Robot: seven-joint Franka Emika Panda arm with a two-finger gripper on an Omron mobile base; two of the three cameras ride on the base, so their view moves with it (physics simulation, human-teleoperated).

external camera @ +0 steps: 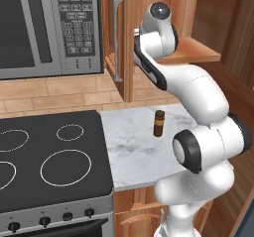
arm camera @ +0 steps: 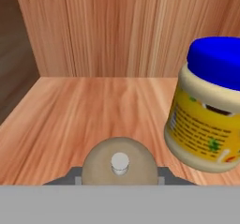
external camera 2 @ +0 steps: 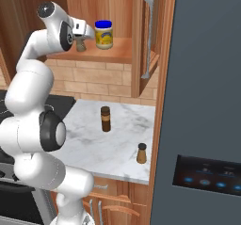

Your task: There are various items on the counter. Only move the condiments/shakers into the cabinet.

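tool (external camera 2: 81, 44): up in the cabinet (external camera 2: 136, 40), clamped on the beige shaker (arm camera: 120, 168) at shelf level
yellow jar (external camera 2: 104, 35): blue lid, upright on the shelf just beside the shaker
tan shaker (external camera 2: 141, 154): dark top, on the worktop (external camera 2: 94, 146) near the front edge
brown cylinder (external camera 2: 106, 119): mid-worktop, upright

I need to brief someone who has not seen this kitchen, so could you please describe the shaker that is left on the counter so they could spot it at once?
Start at the marbled counter beside the tall grey fridge. Two small things stand on it: a dark brown cylinder near the middle and the shaker close to the front edge by the fridge. The shaker is the shorter, tan, tapered one with a dark top.
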